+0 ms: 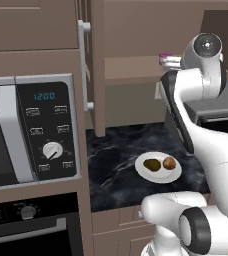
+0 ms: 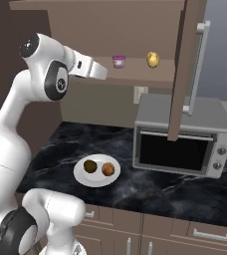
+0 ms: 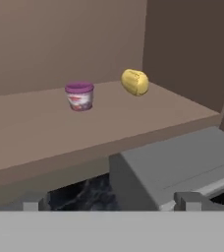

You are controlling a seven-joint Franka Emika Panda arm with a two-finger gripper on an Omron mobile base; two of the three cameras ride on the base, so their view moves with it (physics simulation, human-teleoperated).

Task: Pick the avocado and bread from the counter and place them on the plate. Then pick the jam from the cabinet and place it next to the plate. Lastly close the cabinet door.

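The white plate [image 1: 146,173] [image 2: 81,175] lies on the black counter [image 1: 111,165] [image 2: 155,187]. On it sit the dark avocado [image 1: 151,164] [image 2: 89,165] and the orange-brown bread [image 1: 169,162] [image 2: 107,170], side by side. The pink jam [image 3: 79,96] [image 2: 119,61] with its purple lid stands upright on the shelf of the open cabinet [image 3: 45,133]. My gripper [image 3: 111,201] [image 2: 102,73] hovers in front of the shelf, short of the jar and slightly below it. It is open and holds nothing. Both cabinet doors [image 2: 181,74] [image 1: 97,70] stand open.
A yellow ball [image 3: 135,81] [image 2: 153,59] lies on the shelf to the right of the jam. Under the shelf a grey toaster oven [image 2: 182,139] [image 3: 182,162] stands on the counter. A microwave [image 1: 33,130] fills the left side. The right door's silver handle [image 2: 198,64] hangs over the oven.
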